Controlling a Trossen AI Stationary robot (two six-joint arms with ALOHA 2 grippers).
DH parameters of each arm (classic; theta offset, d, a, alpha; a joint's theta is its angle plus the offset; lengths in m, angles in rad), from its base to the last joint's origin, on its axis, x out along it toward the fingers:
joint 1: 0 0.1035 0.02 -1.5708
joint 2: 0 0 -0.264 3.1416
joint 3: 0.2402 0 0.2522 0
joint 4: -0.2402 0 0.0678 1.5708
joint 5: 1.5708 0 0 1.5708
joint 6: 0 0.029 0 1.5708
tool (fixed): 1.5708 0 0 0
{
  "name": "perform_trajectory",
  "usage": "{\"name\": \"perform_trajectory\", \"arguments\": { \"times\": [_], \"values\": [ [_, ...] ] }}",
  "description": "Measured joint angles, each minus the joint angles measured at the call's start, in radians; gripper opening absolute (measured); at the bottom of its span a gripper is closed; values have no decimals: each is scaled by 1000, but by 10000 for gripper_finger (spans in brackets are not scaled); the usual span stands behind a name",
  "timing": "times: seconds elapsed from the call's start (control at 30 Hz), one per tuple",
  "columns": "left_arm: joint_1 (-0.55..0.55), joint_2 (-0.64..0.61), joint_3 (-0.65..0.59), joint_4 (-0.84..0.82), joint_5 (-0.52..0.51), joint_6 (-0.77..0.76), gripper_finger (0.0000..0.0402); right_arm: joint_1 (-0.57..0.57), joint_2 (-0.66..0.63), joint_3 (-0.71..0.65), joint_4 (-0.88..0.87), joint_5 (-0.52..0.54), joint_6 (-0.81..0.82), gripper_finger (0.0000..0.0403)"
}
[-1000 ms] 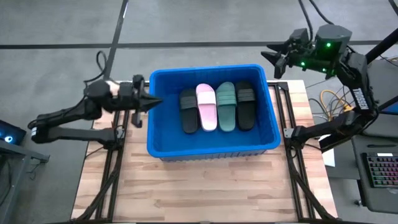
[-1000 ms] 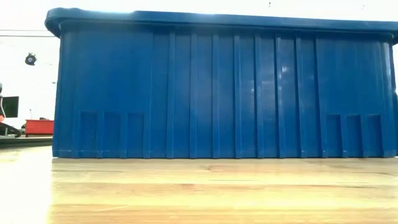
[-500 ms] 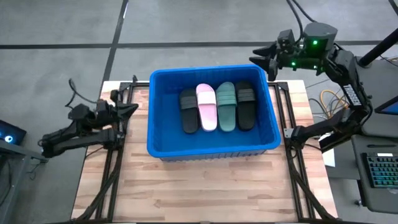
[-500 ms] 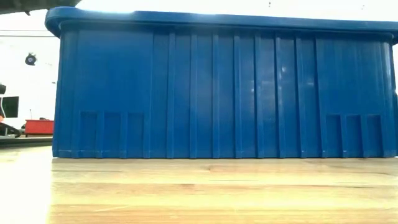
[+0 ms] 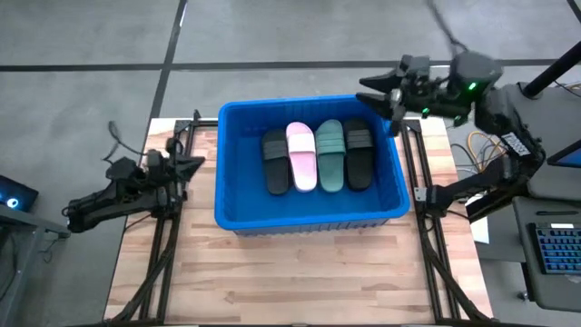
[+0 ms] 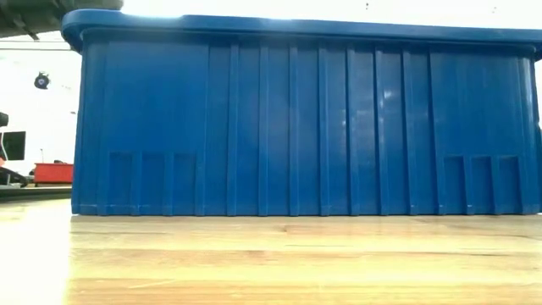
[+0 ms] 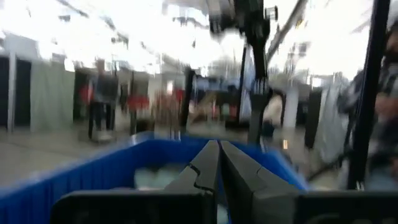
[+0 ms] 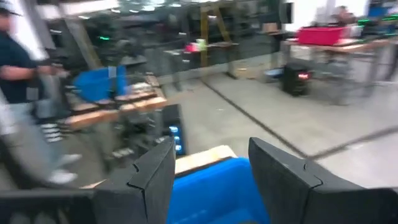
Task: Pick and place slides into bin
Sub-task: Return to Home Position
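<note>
- Counter [image 6: 271, 263]: wooden; it carries the bin [image 6: 288, 119].
- Slides [image 5: 316, 156]: four lie side by side inside the bin.
- We judge them light, soft foam, best pinched at the strap.
- Left claw [image 7: 216, 149]: pressed closed, empty, beside the bin.
- Right claw [image 8: 211, 152]: part open, empty, at the bin's far corner.

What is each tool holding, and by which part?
Nothing. The left tool is shut and empty beside the blue bin; the right tool is open and empty near its corner. All four slides lie inside.
</note>
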Motion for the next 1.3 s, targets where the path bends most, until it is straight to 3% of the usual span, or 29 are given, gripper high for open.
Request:
{"name": "perform_trajectory", "arguments": {
  "times": [0.1, 0.23, 0.37, 0.77, 1.3],
  "values": [
    [0, 0, 13, 21, -16, 40, 0, 100, -9, -94, 83, 160, -27, 194],
    [0, 2, 32, 20, -15, 75, 0, 190, -20, -303, 391, 84, -31, 192],
    [0, -1, 35, 17, -15, 88, 0, 238, -39, -500, 657, 78, -48, 181],
    [0, -1, 36, 18, -6, 89, 0, 245, -405, -1072, 1044, 169, -16, 103],
    [0, 0, 35, 18, 7, 86, 0, 246, -897, -1572, 1087, 109, 9, 10]
  ]
}}
